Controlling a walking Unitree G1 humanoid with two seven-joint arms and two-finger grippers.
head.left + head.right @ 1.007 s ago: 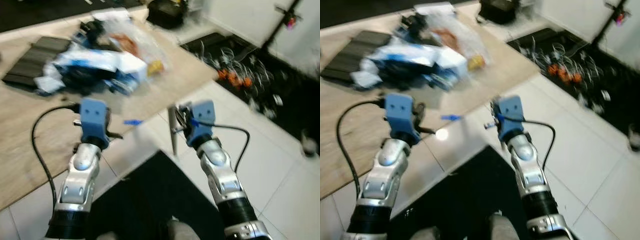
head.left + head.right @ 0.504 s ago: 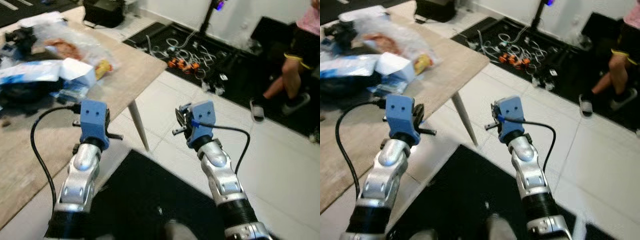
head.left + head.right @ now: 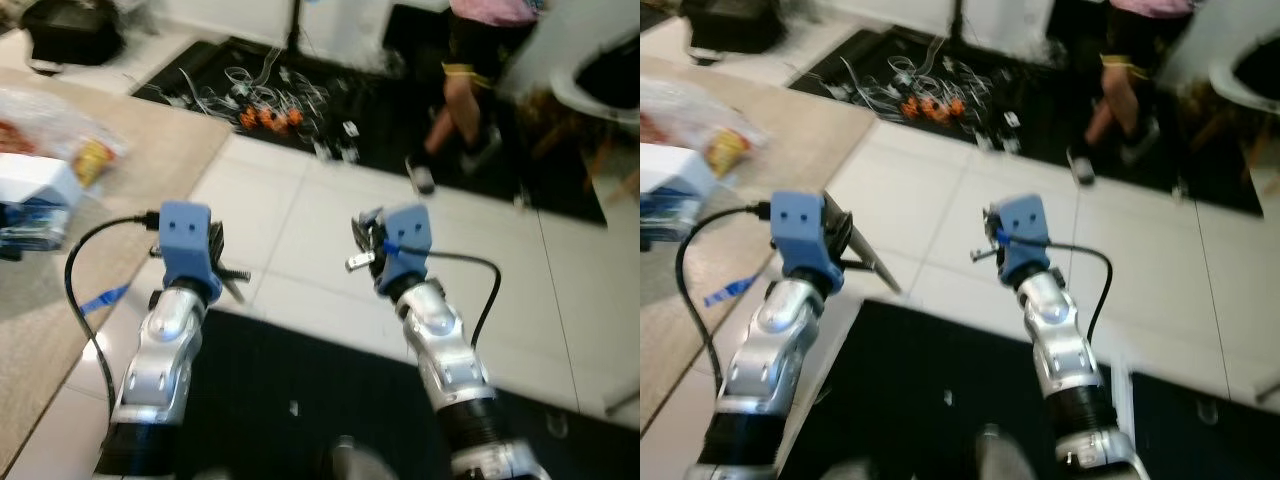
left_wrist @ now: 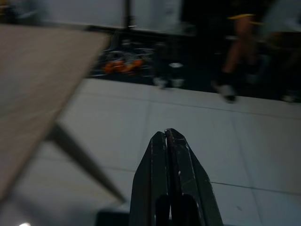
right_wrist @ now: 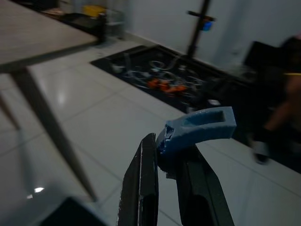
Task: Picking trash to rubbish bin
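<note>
Blue scrap pinched in right gripper, half hidden; left gripper closed, empty.

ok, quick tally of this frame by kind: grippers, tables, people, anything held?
grippers: 2, left gripper shut on nothing, right gripper
blue plastic piece: 1, pinched in the right gripper
wooden table: 1
person: 1
total: 5

The right hand grips a blue plastic piece between its fingers above white floor tiles, near a desk leg.
</note>
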